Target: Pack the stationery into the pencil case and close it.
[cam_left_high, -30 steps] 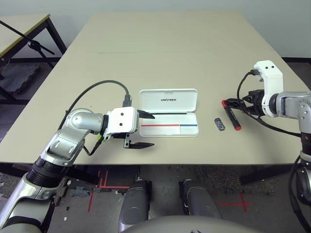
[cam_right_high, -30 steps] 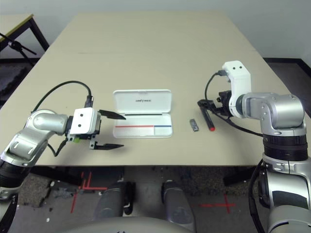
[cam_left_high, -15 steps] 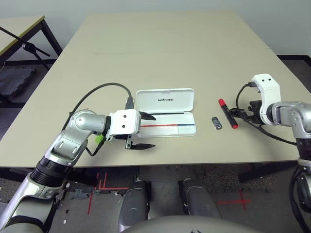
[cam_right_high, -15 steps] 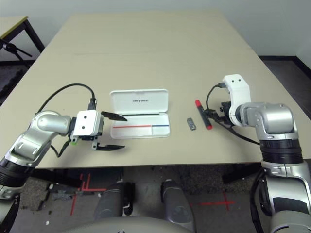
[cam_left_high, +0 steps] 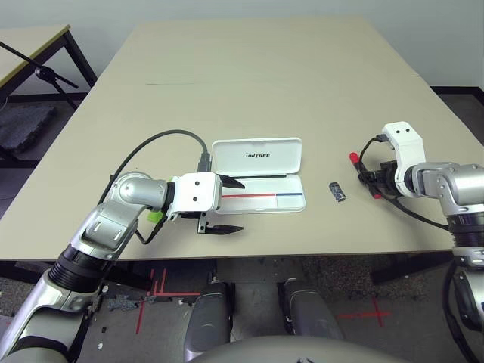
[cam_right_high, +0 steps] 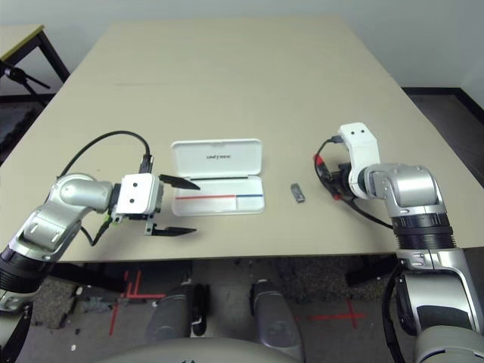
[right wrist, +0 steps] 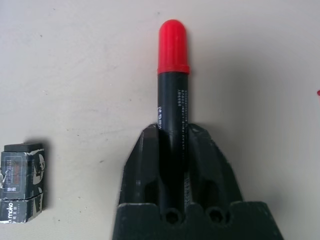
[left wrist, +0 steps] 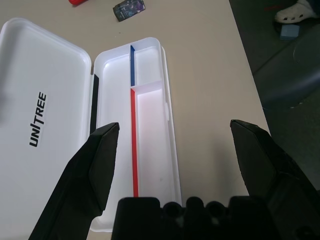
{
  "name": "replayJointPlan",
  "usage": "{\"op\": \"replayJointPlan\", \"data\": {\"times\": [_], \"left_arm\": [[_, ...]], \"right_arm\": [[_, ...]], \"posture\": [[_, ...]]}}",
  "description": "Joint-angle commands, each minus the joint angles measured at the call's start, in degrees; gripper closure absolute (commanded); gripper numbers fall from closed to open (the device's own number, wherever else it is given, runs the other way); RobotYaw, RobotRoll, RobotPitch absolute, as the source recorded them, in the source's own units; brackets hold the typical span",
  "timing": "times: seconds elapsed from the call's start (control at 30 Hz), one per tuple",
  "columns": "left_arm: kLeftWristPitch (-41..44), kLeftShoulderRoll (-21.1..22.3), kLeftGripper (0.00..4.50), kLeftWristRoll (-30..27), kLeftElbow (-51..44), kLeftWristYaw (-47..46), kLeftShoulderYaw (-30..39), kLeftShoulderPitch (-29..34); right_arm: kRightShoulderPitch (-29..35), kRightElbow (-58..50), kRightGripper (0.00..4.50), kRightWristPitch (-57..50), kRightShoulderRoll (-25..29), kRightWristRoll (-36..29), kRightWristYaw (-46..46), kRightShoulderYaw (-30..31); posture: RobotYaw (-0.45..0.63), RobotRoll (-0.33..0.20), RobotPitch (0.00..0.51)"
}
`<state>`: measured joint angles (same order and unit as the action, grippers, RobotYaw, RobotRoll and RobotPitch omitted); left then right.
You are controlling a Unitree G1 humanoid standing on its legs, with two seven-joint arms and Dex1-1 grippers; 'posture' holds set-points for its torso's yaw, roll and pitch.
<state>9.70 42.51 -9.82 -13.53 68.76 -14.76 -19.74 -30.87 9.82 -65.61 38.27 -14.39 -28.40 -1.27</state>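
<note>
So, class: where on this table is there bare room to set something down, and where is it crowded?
Free: the far half of the table beyond the pencil case, and the strip between case and dark block. Crowded: around the left claw at the case, and the right claw gripping the red marker.

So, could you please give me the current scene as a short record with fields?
case: white pencil case lying open on the table, lid folded back, tray compartments with nothing visible in them
marker: black marker with red cap, clamped between the right tool's fingers
small block: dark block on the table between case and marker, untouched
left tool: open, hovering at the case's near-left end
right tool: shut on the marker
packing: nothing seen in the case yet, lid not closed
</note>
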Motion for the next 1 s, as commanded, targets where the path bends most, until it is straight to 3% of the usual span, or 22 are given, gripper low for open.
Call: {"op": "replayJointPlan", "data": {"times": [0.03, 0.3, 0.47, 0.6, 1.0], "left_arm": [[0.22, -0.23, 0.00, 0.81, -0.82, 0.00, -1.42, -0.27], [-0.35, -0.18, 0.00, 1.06, 0.27, 0.47, -1.79, -0.77], [-1.30, 0.36, 0.00, 1.47, 1.60, 0.71, -1.52, -0.70], [-1.46, 0.97, 0.00, 1.44, 1.59, 0.77, -1.19, -0.37], [-3.38, 5.07, 0.00, 1.64, 4.10, 0.70, 2.00, 0.42]], "right_arm": [[-0.07, 0.84, 3.99, 1.50, 0.86, 1.20, 0.19, 0.20], [-1.46, -4.92, 3.99, 5.20, 7.06, -0.15, -8.91, 3.40], [1.48, -12.19, 3.99, 21.96, 16.32, 0.03, -26.78, 8.66], [1.97, -14.00, 3.99, 33.33, 20.22, 0.90, -38.37, 11.49], [-4.64, -12.65, 3.99, 38.45, 12.66, 6.57, -44.55, 20.05]], "posture": [[-0.06, 0.000, 0.088], [-0.07, 0.000, 0.089], [-0.07, 0.000, 0.090], [-0.07, 0.000, 0.090], [-0.02, 0.000, 0.100]]}}
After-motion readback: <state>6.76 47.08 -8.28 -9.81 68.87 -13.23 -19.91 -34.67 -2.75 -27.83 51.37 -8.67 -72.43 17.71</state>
